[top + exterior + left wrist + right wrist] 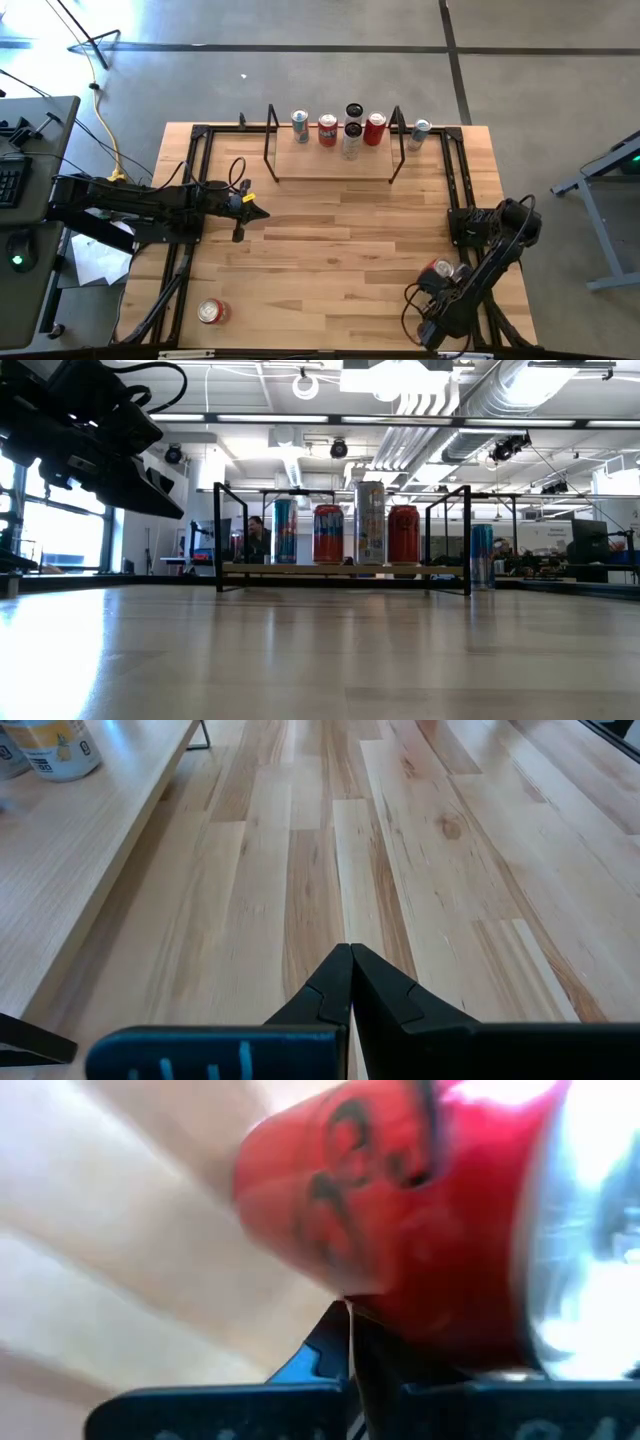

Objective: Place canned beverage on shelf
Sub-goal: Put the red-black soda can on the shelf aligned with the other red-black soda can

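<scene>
The shelf [335, 168], a low light-wood plank between black rod frames, stands at the table's far side with several cans [328, 534] upright on it. A red can with a silver end [440, 268] sits near the table's right edge and fills the right wrist view [400, 1230]. My right gripper [350, 1312] is shut and points steeply down right beside this can. My left gripper [262, 213] hovers shut over the table's left middle, with nothing in it [350, 955]. Another red can [211, 311] stands upright near the front left. My right gripper's shut fingertips [335, 1330] stand right against the red can's side wall [360, 1270], coming from above at a slant. The can itself covers the spot, so I cannot tell whether they touch it.
A blue and silver can [420, 133] stands on the table just right of the shelf's frame [482, 555]. Black rails [185, 250] run along the table's left and right sides. Bare wood lies between the arms and in front of the shelf [330, 870].
</scene>
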Controlling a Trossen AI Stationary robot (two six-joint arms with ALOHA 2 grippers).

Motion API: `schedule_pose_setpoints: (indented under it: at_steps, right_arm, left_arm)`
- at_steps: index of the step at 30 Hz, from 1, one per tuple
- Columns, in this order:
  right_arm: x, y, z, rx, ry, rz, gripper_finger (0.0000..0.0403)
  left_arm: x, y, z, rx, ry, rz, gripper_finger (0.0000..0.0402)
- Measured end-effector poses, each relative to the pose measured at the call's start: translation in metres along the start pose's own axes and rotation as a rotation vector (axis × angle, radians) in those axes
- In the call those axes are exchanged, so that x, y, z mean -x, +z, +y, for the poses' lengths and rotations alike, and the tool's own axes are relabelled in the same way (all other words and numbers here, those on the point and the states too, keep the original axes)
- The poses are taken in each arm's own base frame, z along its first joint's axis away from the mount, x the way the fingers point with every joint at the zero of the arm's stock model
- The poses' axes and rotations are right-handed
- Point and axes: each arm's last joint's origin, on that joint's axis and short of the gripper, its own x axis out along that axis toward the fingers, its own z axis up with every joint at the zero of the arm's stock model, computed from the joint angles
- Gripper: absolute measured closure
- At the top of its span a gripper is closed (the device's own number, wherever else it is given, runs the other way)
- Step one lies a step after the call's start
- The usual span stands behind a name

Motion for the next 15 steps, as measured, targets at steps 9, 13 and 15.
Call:
schedule_pose_setpoints:
  at_steps: [9,13,15]
  right_arm:
    - [0.024,0.003,-0.009,0.071,-0.078,0.112,0.0403]
    - [0.022,0.001,-0.01,0.081,-0.075,0.097,0.0403]
    - [0.015,0.003,-0.011,0.078,-0.098,0.055,0.0403]
  left_arm:
    - [0.0,0.0,0.0,0.0,0.0,0.0,0.0402]
    - [0.0,0.0,0.0,0.0,0.0,0.001,0.0402]
    - [0.0,0.0,0.0,0.0,0.0,0.001,0.0402]
